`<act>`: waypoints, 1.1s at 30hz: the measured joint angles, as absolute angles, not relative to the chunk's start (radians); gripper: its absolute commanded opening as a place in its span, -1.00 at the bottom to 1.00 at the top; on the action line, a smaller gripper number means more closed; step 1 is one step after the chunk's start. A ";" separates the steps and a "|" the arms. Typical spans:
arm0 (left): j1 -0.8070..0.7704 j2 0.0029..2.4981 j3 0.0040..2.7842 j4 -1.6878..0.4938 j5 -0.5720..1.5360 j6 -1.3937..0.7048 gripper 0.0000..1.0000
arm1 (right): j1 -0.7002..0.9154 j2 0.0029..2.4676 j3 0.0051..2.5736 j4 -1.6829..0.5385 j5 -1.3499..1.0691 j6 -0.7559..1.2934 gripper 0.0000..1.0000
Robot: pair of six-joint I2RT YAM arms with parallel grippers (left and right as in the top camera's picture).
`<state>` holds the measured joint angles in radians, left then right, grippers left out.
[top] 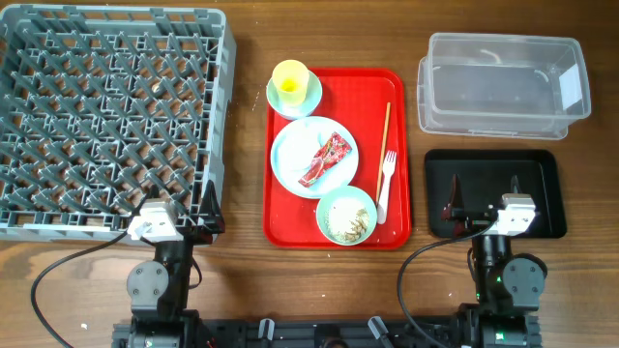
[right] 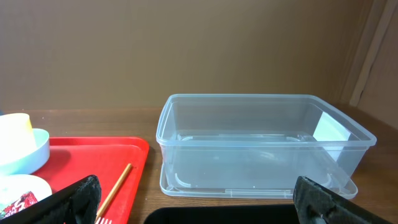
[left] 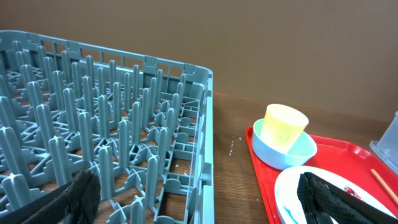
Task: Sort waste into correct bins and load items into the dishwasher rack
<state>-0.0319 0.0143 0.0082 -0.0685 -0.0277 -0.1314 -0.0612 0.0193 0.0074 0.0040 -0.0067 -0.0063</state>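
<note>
End effectors wide: L [left: 196,193] by rack [top: 228,116] corner, R [right: 196,194] over black tray [top: 540,198].

rack [top: 106,116] grey, pegged grid | cup [top: 289,77] yellow | wrapper [top: 326,159] red-white | big tray [top: 369,97] red | shallow tray [top: 488,169] black

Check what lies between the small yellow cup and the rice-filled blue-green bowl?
A pale round plate holding a crumpled red-and-white wrapper; overhead view shows it.
</note>
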 measured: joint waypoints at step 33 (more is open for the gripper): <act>-0.032 0.014 0.008 -0.068 -0.028 -0.131 1.00 | -0.061 0.019 0.007 0.028 -0.557 0.781 0.99</act>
